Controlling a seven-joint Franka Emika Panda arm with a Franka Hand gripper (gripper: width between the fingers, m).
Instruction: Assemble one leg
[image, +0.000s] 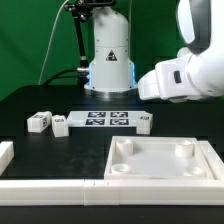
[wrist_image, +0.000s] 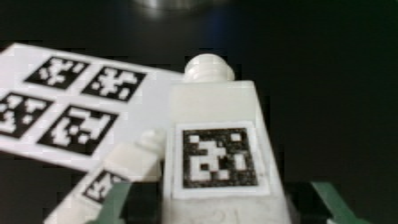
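Just beside the marker board (wrist_image: 68, 95), the leg (wrist_image: 217, 140) sits between the fingers of the gripper (wrist_image: 222, 205); they clamp it

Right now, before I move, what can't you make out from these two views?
1. Jaws: shut on the leg, but hard to see. In the exterior view they are lost against the white arm; in the wrist view the edge cuts part of them off.
2. Leg: wrist view, near end cut off by the edge.
3. Second leg: blurred, tag unreadable.
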